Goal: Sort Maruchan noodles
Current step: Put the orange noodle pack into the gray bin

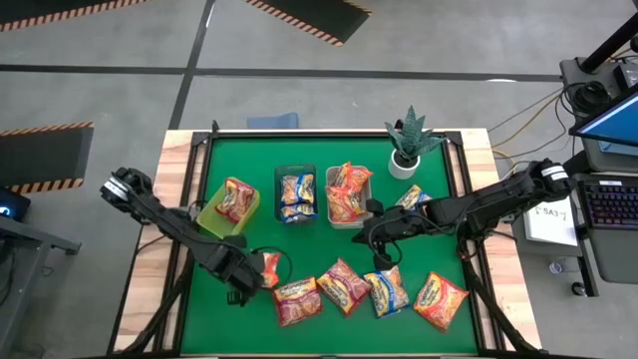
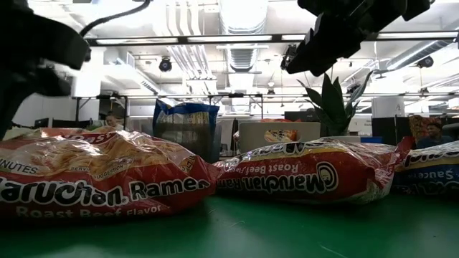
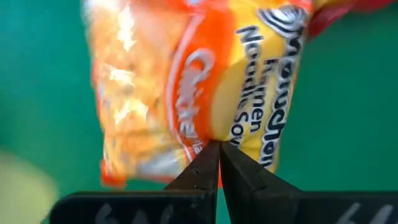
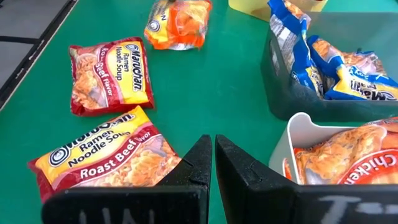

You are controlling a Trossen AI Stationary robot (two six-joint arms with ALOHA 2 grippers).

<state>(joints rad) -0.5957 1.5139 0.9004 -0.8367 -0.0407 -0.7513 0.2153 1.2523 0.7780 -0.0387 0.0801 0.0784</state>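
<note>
Left gripper fingers pinched together on the edge of an orange packet, at the mat's front left beside the green bin. Right gripper closed and empty above the mat, near the white bin of orange packets; red packets lie along the front

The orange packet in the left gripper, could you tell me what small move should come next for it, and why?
Probably lift it and carry it toward the white bin. The left gripper is shut on the orange packet at its edge, just above the green mat. The white bin already holds orange packets, while the dark bin holds blue ones and the green bin a red one.
</note>
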